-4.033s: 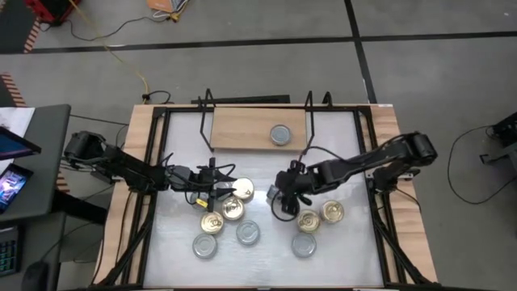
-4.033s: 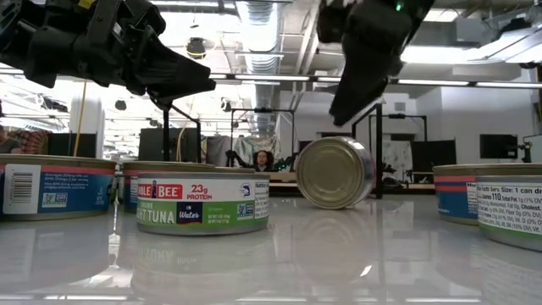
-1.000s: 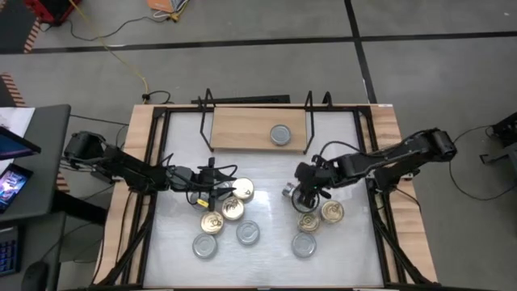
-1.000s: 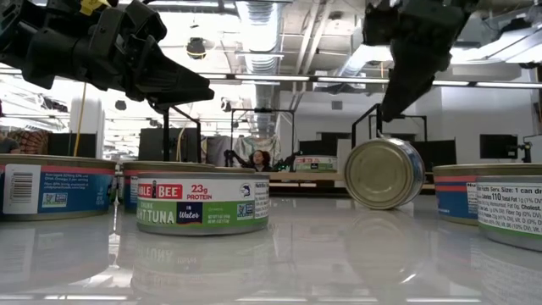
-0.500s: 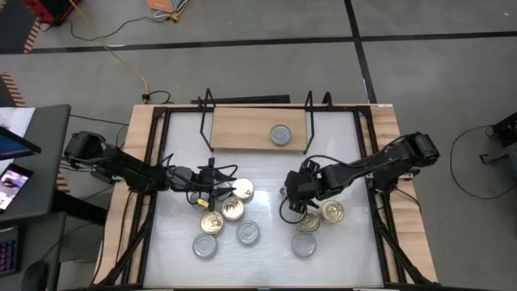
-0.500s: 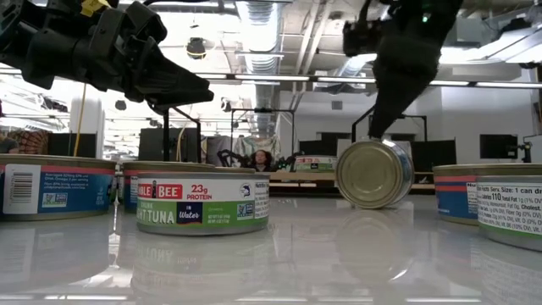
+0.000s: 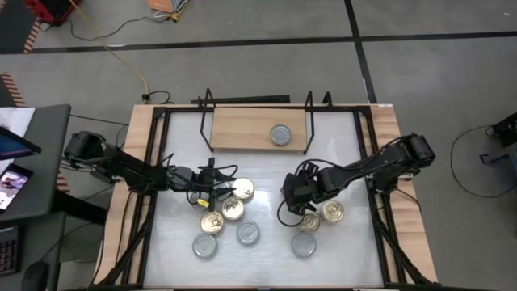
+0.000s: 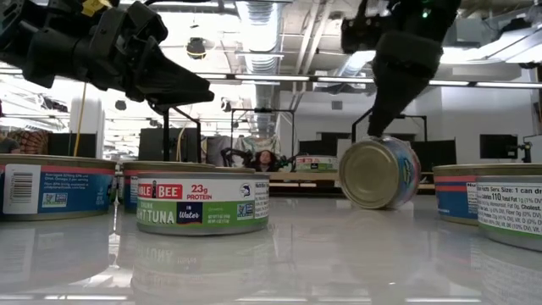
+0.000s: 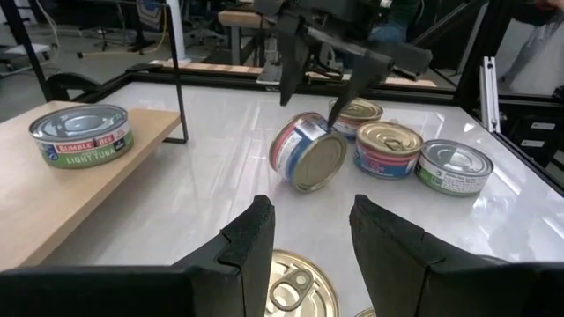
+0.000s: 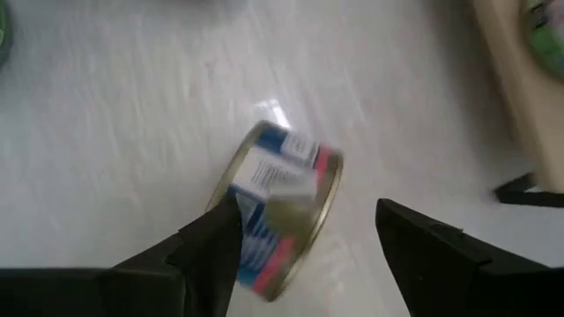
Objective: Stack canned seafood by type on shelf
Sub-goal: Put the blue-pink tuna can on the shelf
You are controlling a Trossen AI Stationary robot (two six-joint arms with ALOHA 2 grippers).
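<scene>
Tools first: the right tool (image 7: 292, 196) hangs low over the white surface (image 7: 266, 166) with its two dark fingers (image 10: 421, 242) spread wide apart, and it holds nothing. Right under it a blue and red tin (image 8: 377, 173) stands on its edge, tipped over, with its plain round bottom showing; one finger comes down just to the tin's top edge, but it is hard to tell if they touch. The left tool (image 7: 216, 188) hovers over the gold-topped tins (image 7: 232, 200) on the other side, with its fingers (image 9: 253, 242) a little apart and nothing between them. One flat tin (image 7: 279, 134) with a green label sits on the shelf (image 7: 242, 129), a pale wood board with black wire frames at its ends. More round tins (image 7: 315, 218) lie flat near the right tool, some with gold lids, some silver-grey (image 7: 248, 233). The surface is shiny and smooth, so the tins show in it like in a mirror. It has wood edges and dark rails. Beyond it lies a grey floor (image 7: 420, 73) with dark lines and a yellow cable (image 7: 121, 52). The room behind has ceiling pipes (image 8: 254, 25) and dark stands, too far off to make out well. In the low view some tins are cut off at the sides.
</scene>
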